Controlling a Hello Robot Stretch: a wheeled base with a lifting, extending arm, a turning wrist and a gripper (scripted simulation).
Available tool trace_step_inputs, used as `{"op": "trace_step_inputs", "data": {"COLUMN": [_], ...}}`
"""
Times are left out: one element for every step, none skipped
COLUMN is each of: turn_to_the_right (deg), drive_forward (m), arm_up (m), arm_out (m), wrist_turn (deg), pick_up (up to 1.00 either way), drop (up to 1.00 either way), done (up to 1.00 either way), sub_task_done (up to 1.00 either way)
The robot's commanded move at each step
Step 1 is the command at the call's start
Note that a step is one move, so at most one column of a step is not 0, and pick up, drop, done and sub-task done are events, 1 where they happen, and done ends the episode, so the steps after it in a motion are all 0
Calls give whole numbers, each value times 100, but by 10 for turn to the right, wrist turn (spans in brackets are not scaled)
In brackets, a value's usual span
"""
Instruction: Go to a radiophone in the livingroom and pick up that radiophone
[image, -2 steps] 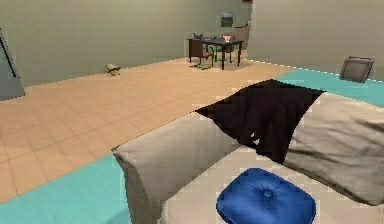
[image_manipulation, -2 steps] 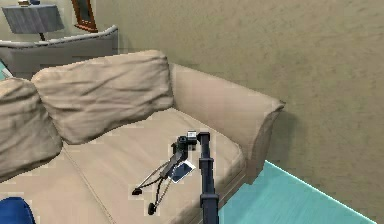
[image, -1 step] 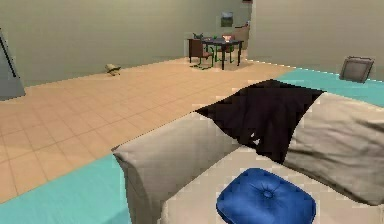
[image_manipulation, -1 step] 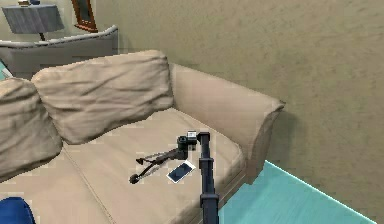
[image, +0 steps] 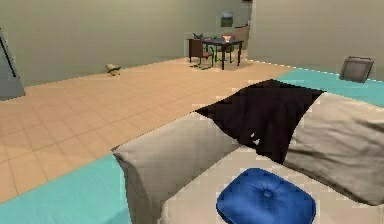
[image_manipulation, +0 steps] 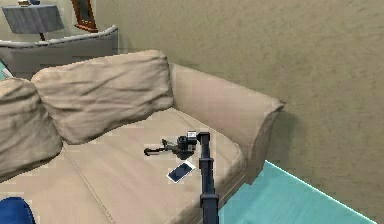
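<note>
A small flat white-and-blue thing (image_manipulation: 180, 172), shaped like a handset, lies on the beige sofa's seat (image_manipulation: 110, 170) near its right armrest (image_manipulation: 235, 105). The dark arm (image_manipulation: 208, 185) rises from the bottom edge and ends just above that thing. At its far end the gripper (image_manipulation: 153, 152) reaches left over the seat cushion, a short way up and left of the flat thing. I cannot tell whether it holds anything or touches the seat.
A dark cloth (image: 262, 115) drapes the sofa's back, and a blue cushion (image: 265, 197) lies on its seat. A teal rug (image_manipulation: 300, 200) borders the sofa. Across the tiled floor stand a dark table with chairs (image: 215, 47), a small object (image: 112, 69) and a grey box-like thing.
</note>
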Motion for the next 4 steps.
{"op": "trace_step_inputs", "data": {"turn_to_the_right": [0, 0, 0, 0], "drive_forward": [0, 0, 0, 0], "arm_up": [0, -30, 0, 10], "arm_out": [0, 0, 0, 0], "wrist_turn": [240, 0, 0, 0], "pick_up": [0, 0, 100, 0], "drop": [0, 0, 0, 0], "done": [0, 0, 0, 0], "sub_task_done": [0, 0, 0, 0]}}
